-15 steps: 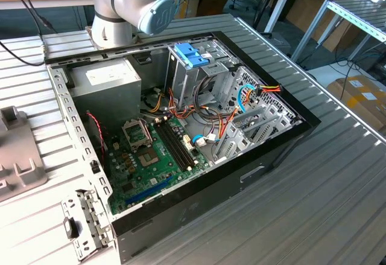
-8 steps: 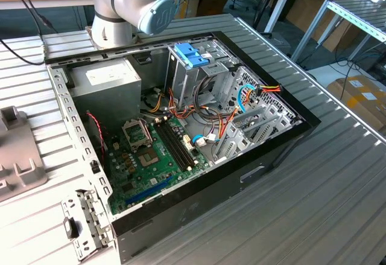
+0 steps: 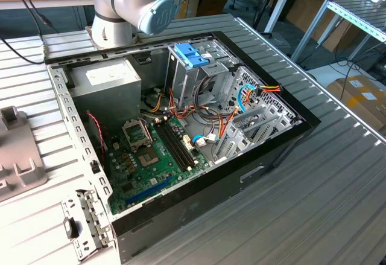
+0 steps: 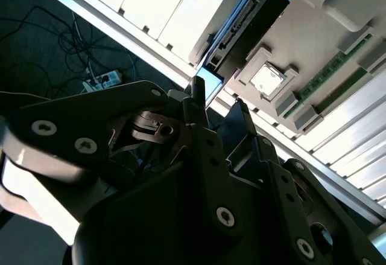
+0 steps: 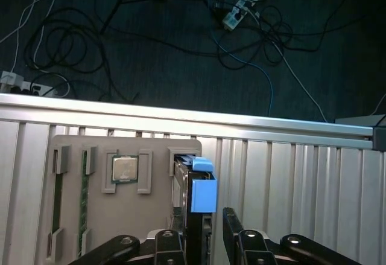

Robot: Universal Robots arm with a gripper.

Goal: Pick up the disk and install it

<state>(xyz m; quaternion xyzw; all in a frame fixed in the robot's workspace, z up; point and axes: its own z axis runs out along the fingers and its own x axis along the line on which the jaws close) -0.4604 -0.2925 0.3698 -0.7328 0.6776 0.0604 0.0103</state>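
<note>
The disk is a dark flat drive with a light-blue side bracket. It stands on edge in a slot of a grey holder tray. In the second wrist view the disk lies between the fingertips. In both wrist views my gripper is closed on the disk. One finger is close against one face of the disk. The other finger is close against the opposite face. The open computer case lies on the ribbed metal table, with its drive cage at the back.
The holder tray also carries a processor chip and memory sticks. Inside the case are a grey power supply, a motherboard, loose cables and a blue two-tab piece. The table edge drops to a cable-strewn floor.
</note>
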